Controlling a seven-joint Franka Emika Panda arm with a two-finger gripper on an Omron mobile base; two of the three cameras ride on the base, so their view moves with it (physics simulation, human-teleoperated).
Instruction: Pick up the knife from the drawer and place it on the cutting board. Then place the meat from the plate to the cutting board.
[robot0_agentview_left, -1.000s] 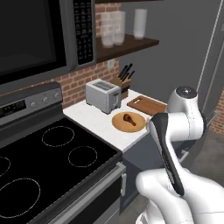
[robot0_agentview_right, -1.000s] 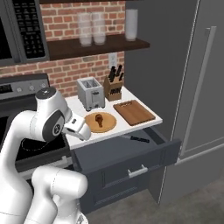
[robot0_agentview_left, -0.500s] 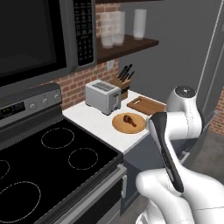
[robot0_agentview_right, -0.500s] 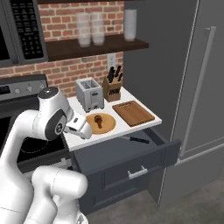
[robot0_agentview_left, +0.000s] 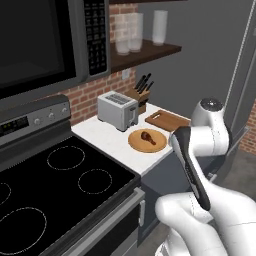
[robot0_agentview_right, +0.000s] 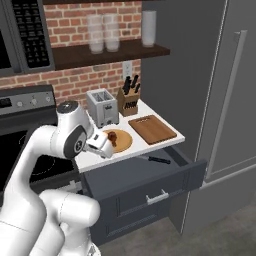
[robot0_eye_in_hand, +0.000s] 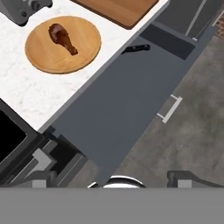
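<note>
Knife (robot0_eye_in_hand: 136, 48) in open drawer (robot0_eye_in_hand: 131, 100); gripper (robot0_eye_in_hand: 109, 178) jaws apart, empty, above drawer.

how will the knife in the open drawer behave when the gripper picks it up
The knife looks stiff and probably light. It lies flat on the drawer floor, so it may slide before the fingers get under it. Gripped by its dark handle, the slim blade might tilt down.

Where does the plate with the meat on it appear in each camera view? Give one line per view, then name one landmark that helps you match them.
Left base view: plate at centre, on the white counter in front of the toaster.
Right base view: left of centre, partly behind the arm's hand.
Hand view: upper left.
Shared landmark: the cutting board lies beside it.
</note>
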